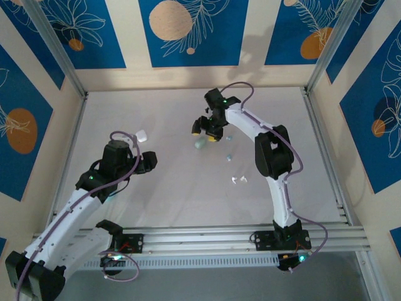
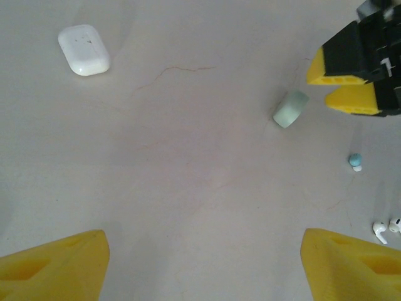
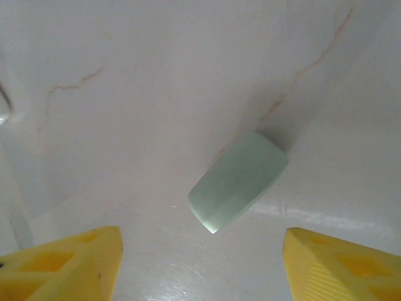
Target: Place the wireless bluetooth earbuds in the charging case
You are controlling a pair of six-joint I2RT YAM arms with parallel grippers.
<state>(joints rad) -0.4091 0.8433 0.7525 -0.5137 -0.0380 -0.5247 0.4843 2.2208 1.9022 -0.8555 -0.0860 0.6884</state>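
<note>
A closed pale teal charging case (image 3: pixel 238 182) lies tilted on the white table, just ahead of my right gripper (image 3: pixel 203 266). That gripper is open and its yellow fingers (image 3: pixel 62 263) hold nothing. From above, the teal case (image 1: pixel 199 143) sits right below the right gripper (image 1: pixel 205 134). A closed white charging case (image 2: pixel 84 49) lies at the far left, beyond my open, empty left gripper (image 2: pixel 200 269). Two teal earbuds (image 2: pixel 355 161) and two white earbuds (image 2: pixel 380 231) lie loose to the right. The left gripper (image 1: pixel 149 162) hovers near the white case (image 1: pixel 141 135).
In the left wrist view, the right gripper (image 2: pixel 319 89) hangs just right of the teal case (image 2: pixel 291 109). White earbuds (image 1: pixel 237 180) and two teal earbuds (image 1: pixel 229 157) lie beside the right arm. Metal frame posts and walls bound the table on all sides.
</note>
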